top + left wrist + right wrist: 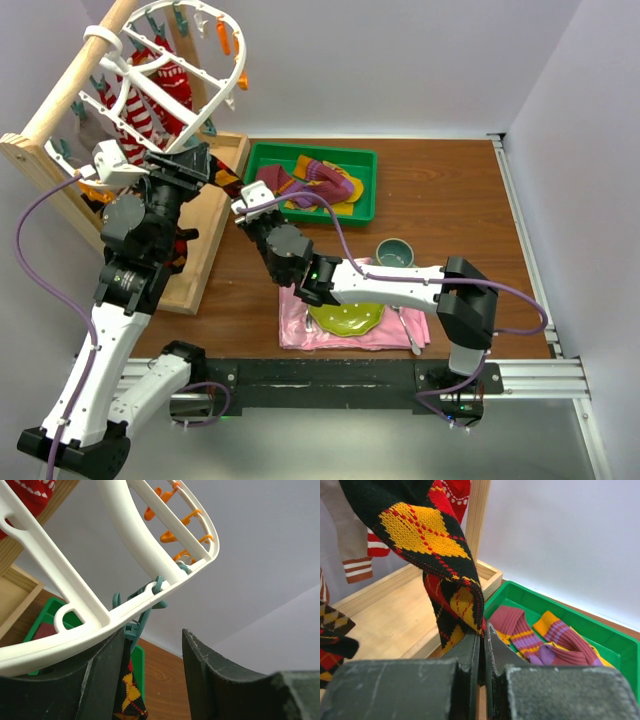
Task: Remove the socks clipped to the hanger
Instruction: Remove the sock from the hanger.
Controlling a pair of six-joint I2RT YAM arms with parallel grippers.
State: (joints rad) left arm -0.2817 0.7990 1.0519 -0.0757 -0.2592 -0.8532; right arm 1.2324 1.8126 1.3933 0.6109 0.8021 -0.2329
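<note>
Hanger: you are looking at the hanger [232, 82], a smooth white plastic oval with straight inner ribs, hanging tilted on the wooden rack [60, 110] at the table's far left; in the top view its long axis is running from lower left to upper right
Clips: small glossy orange clips [170, 535] are lining one rib, and a teal clip [145, 607] is hooked under the rim
Argyle sock: the argyle sock [425, 535] is a soft knit, black with yellow diamonds and thin red lines; it is hanging below the teal clip with its long axis sloping down, its lower tip pointing at your right fingertips
Right gripper: your right gripper [482, 645] is pinching the sock's lower tip, its jaws nearly together
Left gripper: your left gripper [152, 680] is sitting just under the hanger's rim with its jaws half open and gripping nothing; the clip and the sock's top are showing between them, against the left finger
Other socks: a red-and-white sock [150, 100] is hanging inside the frame, and ribbed striped socks [320, 185] in maroon, purple and yellow are lying in the green tray [310, 148]
Near edge: a crumpled pink cloth [300, 325] is lying under your right arm
</note>
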